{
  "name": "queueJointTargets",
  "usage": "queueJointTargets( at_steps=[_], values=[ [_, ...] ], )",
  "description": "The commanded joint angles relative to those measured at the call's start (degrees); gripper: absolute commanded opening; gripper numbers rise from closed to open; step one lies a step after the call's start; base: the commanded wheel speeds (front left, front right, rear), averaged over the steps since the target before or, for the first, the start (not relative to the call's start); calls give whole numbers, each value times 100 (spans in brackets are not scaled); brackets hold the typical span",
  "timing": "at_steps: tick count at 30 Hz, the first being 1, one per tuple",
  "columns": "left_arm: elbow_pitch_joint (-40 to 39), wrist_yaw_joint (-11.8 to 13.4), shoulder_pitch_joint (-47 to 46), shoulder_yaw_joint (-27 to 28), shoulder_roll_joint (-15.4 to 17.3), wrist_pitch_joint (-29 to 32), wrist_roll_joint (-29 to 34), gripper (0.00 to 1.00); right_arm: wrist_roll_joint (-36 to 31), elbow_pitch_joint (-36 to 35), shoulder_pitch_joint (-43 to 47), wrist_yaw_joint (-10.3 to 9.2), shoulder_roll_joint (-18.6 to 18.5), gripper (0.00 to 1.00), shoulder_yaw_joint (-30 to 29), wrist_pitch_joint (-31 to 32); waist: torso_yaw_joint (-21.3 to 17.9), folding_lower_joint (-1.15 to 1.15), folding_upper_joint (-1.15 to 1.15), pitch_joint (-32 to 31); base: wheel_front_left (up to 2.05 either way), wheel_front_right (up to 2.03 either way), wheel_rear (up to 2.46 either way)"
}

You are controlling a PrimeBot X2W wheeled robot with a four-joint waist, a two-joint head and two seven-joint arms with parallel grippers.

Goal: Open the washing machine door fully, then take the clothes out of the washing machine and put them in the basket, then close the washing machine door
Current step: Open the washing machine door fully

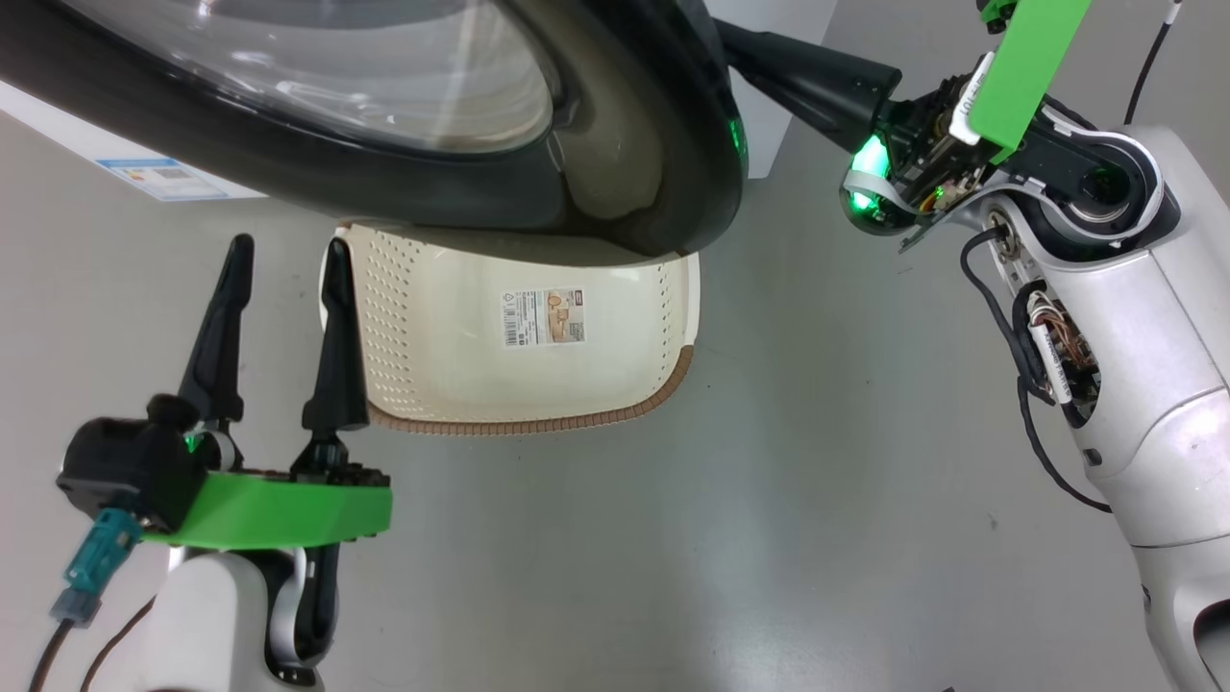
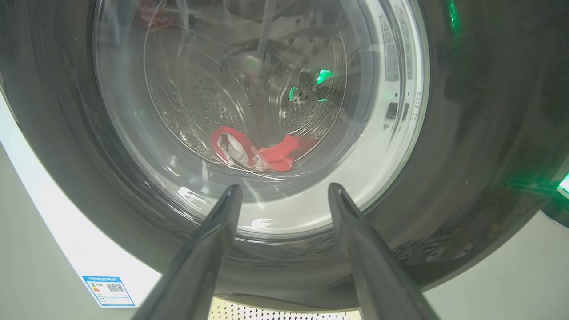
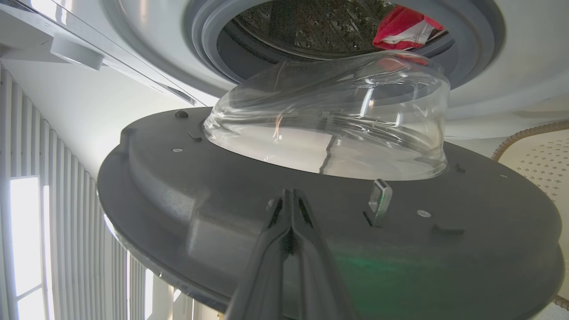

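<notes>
lower left of the head view: the left gripper (image 1: pixel 288 248) stands with fingers (image 1: pixel 334 327) spread, holding nothing, just beside the basket (image 1: pixel 432 327) on the floor (image 1: pixel 673 538). over the basket the washing machine door (image 1: pixel 634 154) hangs partly open. in the right wrist view the right gripper (image 3: pixel 291 198) is pinched closed, tips at the door's grey inner face. beyond, the clothes (image 3: pixel 402 31) lie in the drum (image 3: pixel 311 26) of the washing machine (image 3: pixel 524 66).
</notes>
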Motion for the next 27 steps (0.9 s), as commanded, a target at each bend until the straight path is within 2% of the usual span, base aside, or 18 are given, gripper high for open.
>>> queueJointTargets(
  at_steps=[1, 27],
  values=[
    [-124, 60, 76, 149, 137, -28, -10, 100, -9, -143, -34, 29, 172, 0, 16, 92, 6, 0, 0, -17, 0, 0, 0],
    [-75, 204, 517, 97, 137, -28, -145, 100, -532, -94, 756, 29, 500, 0, 105, 730, 495, 0, 0, -830, 0, 0, 0]
  ],
)
